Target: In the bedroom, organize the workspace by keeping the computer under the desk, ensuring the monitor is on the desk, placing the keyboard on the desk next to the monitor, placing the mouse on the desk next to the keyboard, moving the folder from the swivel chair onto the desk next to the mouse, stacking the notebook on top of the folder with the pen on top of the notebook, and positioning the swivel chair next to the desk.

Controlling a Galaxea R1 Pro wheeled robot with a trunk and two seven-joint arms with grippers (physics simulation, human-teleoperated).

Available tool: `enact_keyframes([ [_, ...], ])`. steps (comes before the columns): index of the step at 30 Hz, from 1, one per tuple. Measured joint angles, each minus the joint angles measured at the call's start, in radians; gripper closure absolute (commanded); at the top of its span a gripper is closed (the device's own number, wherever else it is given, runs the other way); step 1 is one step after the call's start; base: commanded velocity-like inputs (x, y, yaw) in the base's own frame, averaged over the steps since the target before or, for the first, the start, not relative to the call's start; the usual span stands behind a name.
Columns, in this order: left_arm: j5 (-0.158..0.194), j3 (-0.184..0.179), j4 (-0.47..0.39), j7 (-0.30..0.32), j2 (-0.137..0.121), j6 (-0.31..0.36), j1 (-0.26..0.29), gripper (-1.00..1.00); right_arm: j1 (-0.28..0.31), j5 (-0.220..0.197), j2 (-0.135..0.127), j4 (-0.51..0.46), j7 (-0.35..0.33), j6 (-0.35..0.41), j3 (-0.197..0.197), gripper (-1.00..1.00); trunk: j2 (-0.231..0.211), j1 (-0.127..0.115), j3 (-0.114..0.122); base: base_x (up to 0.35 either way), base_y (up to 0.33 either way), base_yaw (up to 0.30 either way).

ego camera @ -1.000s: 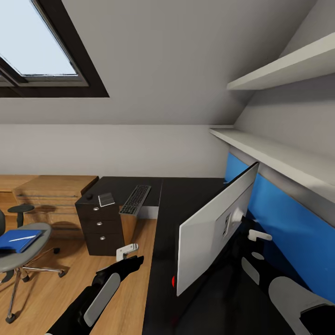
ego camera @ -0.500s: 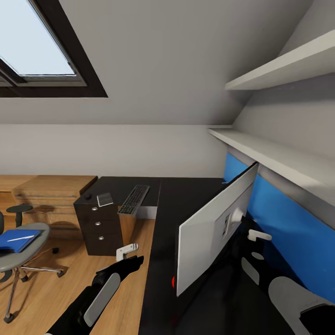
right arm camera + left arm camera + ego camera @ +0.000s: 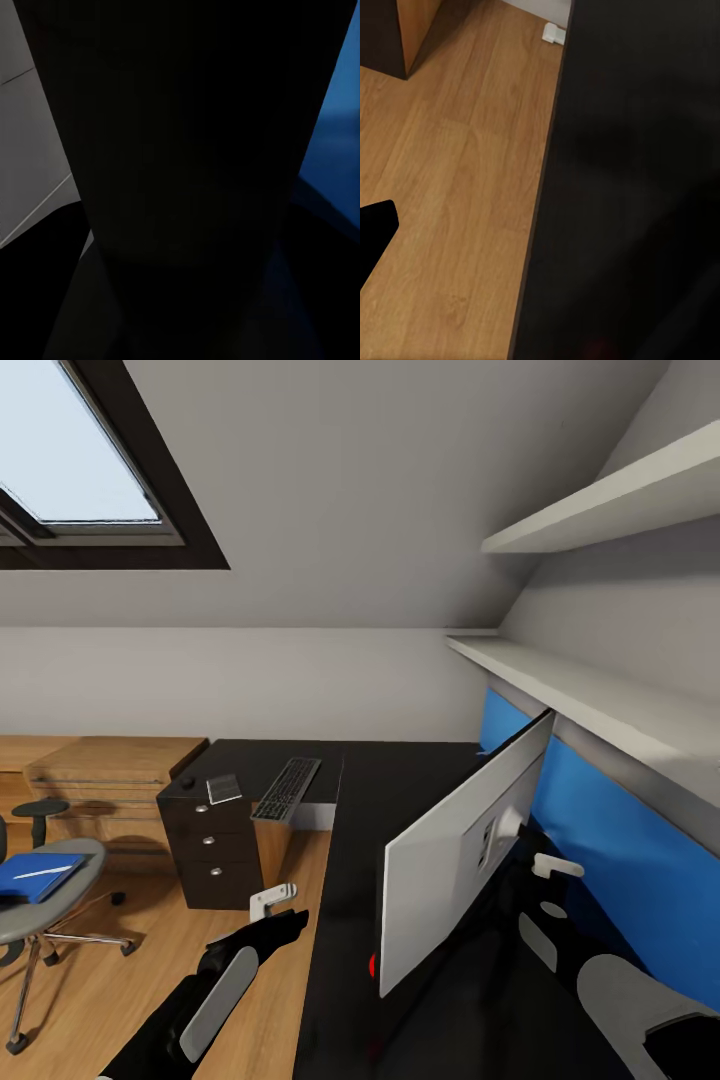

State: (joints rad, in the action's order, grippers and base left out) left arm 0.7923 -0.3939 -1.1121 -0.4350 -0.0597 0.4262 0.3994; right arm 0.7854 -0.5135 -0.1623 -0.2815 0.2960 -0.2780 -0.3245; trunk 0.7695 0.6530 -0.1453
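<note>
1. The monitor (image 3: 455,865) is seen held tilted over the black desk (image 3: 360,800), white back toward the camera, at the near right.
2. The keyboard (image 3: 285,788) and the notebook (image 3: 224,789) are laid on the far left wing of the desk.
3. The folder (image 3: 38,874), with the pen (image 3: 40,871) on it, is seen on the swivel chair (image 3: 45,905) at the left.
4. The left gripper (image 3: 272,900) is held over the floor beside the desk edge; its opening cannot be told.
5. The right gripper (image 3: 556,867) is placed behind the monitor, holding it.

The desk (image 3: 400,780) top looks glossy black, the floor (image 3: 110,990) matt light wood, the swivel chair (image 3: 40,900) seat grey cloth.
</note>
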Motion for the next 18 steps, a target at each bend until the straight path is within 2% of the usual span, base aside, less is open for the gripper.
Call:
enact_keyframes([
  [10, 0.000, 0.000, 0.000, 0.000, 0.000, 0.000, 0.000, -1.00, 0.000, 0.000, 0.000, 0.000, 0.000, 0.000, -0.001, 1.00, 0.000, 0.000, 0.000, 0.000, -0.001, 0.000],
  [18, 0.000, 0.000, 0.000, 0.000, 0.001, 0.000, 0.000, -1.00, 0.000, -0.001, 0.000, 0.000, 0.001, -0.001, 0.000, 1.00, 0.000, 0.000, 0.000, 0.000, -0.154, 0.000],
])
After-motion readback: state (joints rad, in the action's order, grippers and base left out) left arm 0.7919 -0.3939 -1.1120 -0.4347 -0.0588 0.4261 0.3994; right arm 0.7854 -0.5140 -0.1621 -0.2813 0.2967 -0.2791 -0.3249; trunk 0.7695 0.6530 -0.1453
